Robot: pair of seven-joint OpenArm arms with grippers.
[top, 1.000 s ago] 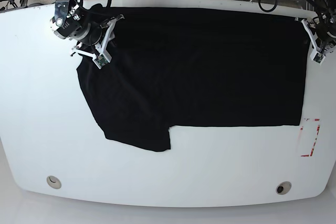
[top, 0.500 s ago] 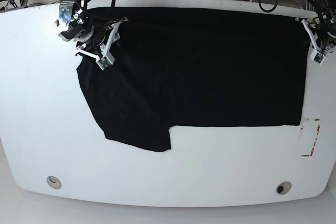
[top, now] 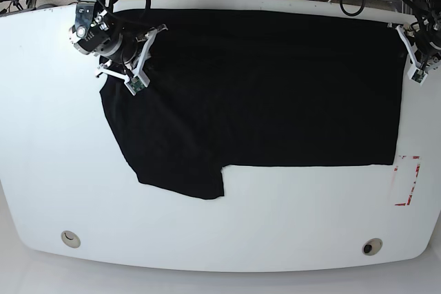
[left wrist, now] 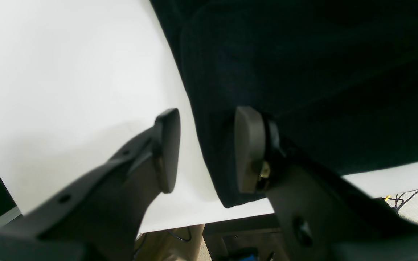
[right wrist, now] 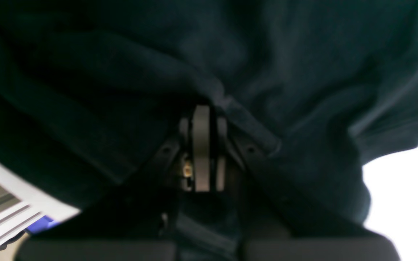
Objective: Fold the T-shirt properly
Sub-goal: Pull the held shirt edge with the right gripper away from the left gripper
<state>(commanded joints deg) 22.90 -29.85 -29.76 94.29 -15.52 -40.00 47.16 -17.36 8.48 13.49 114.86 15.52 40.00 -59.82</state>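
Two grippers, one garment, logged by view. Left wrist: I see the left gripper [left wrist: 201,150] with jaws parted, one pad over the white table [left wrist: 67,72], the other over the T-shirt [left wrist: 321,72], whose edge runs between them. Right wrist: right gripper [right wrist: 201,145] with pads pressed together, clenched on a raised fold of the black fabric, which fills most of the frame. Base: T-shirt spread flat across the table's far half; right gripper at its far left corner, left gripper at its far right edge.
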